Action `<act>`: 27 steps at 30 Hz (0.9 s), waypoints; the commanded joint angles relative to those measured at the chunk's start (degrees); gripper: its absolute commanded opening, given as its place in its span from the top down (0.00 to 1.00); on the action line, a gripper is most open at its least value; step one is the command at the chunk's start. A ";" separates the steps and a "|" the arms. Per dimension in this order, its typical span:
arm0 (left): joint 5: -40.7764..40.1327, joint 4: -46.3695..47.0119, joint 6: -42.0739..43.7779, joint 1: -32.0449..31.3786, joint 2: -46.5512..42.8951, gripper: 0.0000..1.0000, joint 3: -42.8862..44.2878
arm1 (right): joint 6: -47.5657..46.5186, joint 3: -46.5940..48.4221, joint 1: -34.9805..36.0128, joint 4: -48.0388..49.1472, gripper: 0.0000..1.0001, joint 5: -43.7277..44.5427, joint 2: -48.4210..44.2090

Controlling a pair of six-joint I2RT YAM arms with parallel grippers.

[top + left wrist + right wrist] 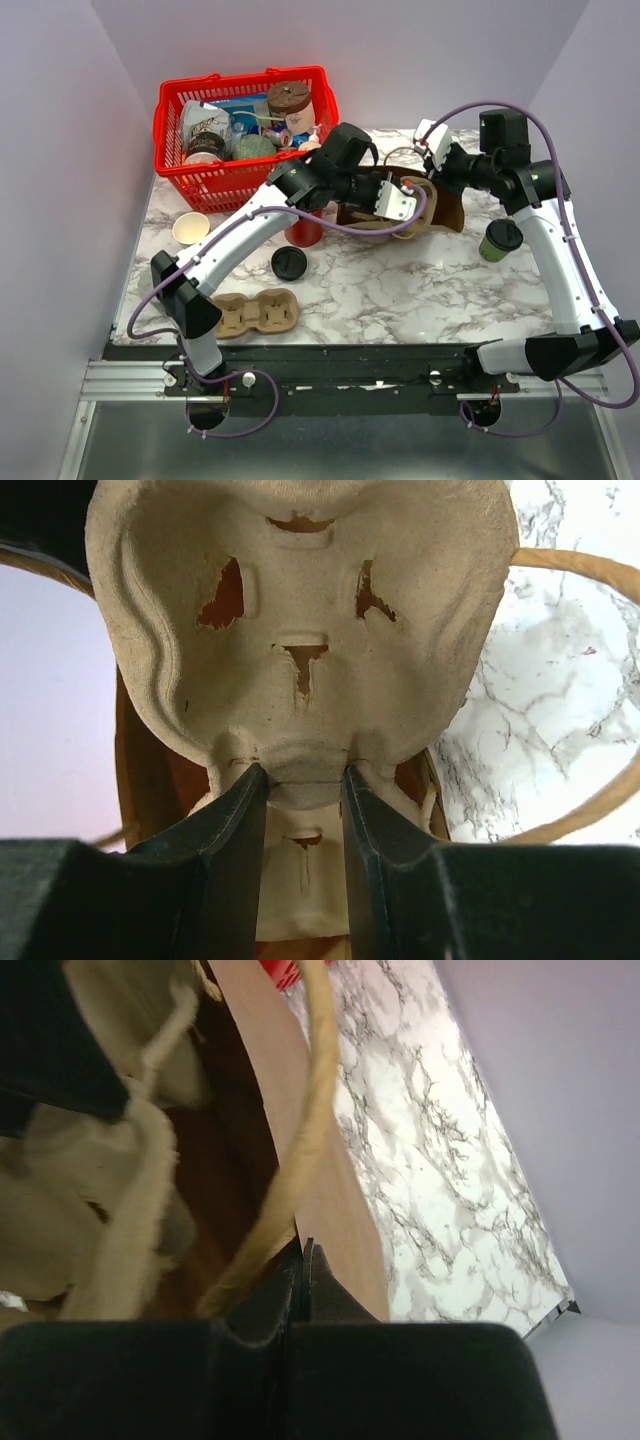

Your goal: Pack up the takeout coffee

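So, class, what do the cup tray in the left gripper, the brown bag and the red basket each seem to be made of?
Cup tray: moulded paper pulp, matte; rough fibrous surface, torn slots. Brown bag: kraft paper, smooth and dull, with a twisted cord handle, probably paper. Red basket: likely plastic; glossy open lattice.

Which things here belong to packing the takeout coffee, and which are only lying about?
For the job: small green paper cup with round black plastic lid; brown paper bag, pinched by the right hand; pale moulded-pulp cup carrier, held by the left hand.
Lying about: loose round black plastic lid; lidless cream paper cup; second pulp carrier on the table; red plastic basket.
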 commanded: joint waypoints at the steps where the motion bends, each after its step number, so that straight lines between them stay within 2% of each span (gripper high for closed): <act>1: -2.83 -0.79 -2.00 -0.15 3.47 1.00 5.23 | -0.08 -0.21 1.66 0.14 0.99 0.23 -1.44; 6: -0.21 0.25 -5.70 -0.15 3.48 1.00 5.95 | 3.52 -1.97 1.76 1.72 0.99 1.64 -2.06; 9: 1.82 3.85 -6.14 -0.15 -0.55 1.00 0.51 | 4.05 -2.76 1.76 2.60 1.00 3.48 -1.97; 10: 2.87 5.08 -6.23 -0.07 -1.96 1.00 -3.68 | 4.40 -2.85 1.67 2.86 0.99 4.01 -1.97; 13: 4.81 13.51 -9.03 0.29 -8.29 1.00 -13.43 | 4.84 -3.20 1.76 3.66 0.99 6.21 -1.62; 16: 5.86 20.99 -12.02 0.55 -12.07 1.00 -18.65 | 5.19 -3.38 1.76 4.27 1.00 7.09 -1.09; 19: 1.32 26.70 -13.26 0.46 -12.35 1.00 -20.68 | 5.37 -2.68 1.76 3.57 0.99 6.13 -0.65; 22: -2.48 24.97 -12.13 0.46 -9.28 1.00 -17.72 | 5.37 -1.71 1.76 2.87 1.00 4.46 -0.48; 27: -2.39 13.72 -6.94 0.46 -1.90 1.00 -9.89 | 5.37 -1.18 1.76 1.81 1.00 2.43 -0.56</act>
